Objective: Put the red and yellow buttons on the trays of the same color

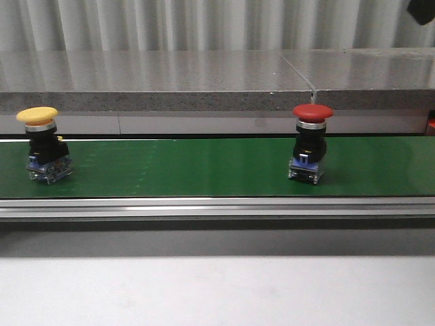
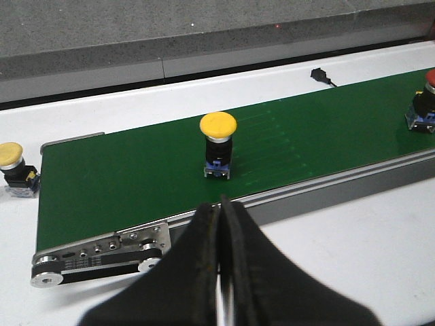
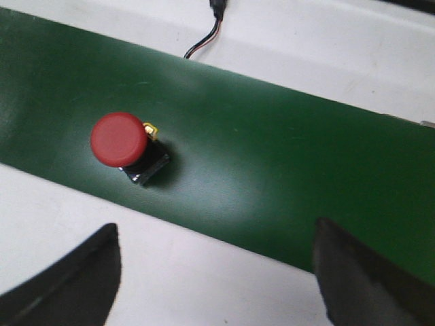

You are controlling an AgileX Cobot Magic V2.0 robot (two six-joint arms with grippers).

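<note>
Your red button [image 1: 311, 144] and yellow button [image 1: 43, 145] stand upright on the green belt [image 1: 183, 166]; left fingers [image 2: 221, 258] pressed together, right fingers [image 3: 75, 272] wide, up and to the right of the red one.

Conveyor belt [image 1: 190, 166]: green, running across the middle of the front view.
Belt rail [image 1: 217, 207]: silver, along the belt's lower edge.
Stone ledge [image 1: 204, 78]: grey, speckled, upper half.
Table [image 1: 217, 292]: white, bottom.
Cable [image 3: 204, 37]: dark, top centre, right wrist view.
</note>
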